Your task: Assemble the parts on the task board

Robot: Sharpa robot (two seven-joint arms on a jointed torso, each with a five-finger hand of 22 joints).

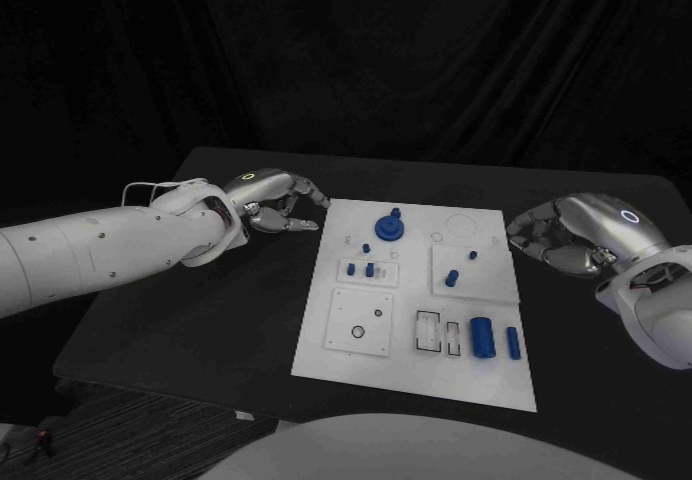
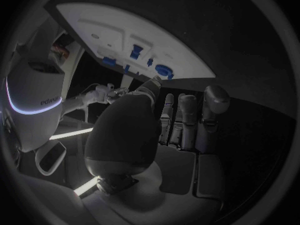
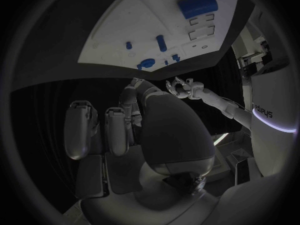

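Observation:
The white task board (image 1: 418, 380) lies in the middle of the black table, also seen in the left wrist view (image 2: 87, 17) and the right wrist view (image 3: 119, 35). A round blue gear part (image 1: 389, 228) stands near its far edge, with small blue pegs (image 1: 371, 269) below it and another peg (image 1: 451, 278) on the right plate. A large blue block (image 1: 482, 337) and a blue cylinder (image 1: 512, 343) lie near the front right. My left hand (image 1: 277, 210) hovers just off the board's far left corner, fingers loosely bent, holding nothing. My right hand (image 1: 555, 242) hangs beside the far right edge, equally empty.
Three white sub-plates (image 1: 361, 322) (image 1: 473, 272) sit on the board, with rectangular slots (image 1: 430, 330) beside the block. Black table (image 1: 202, 320) surrounds the board, with its edges near both arms.

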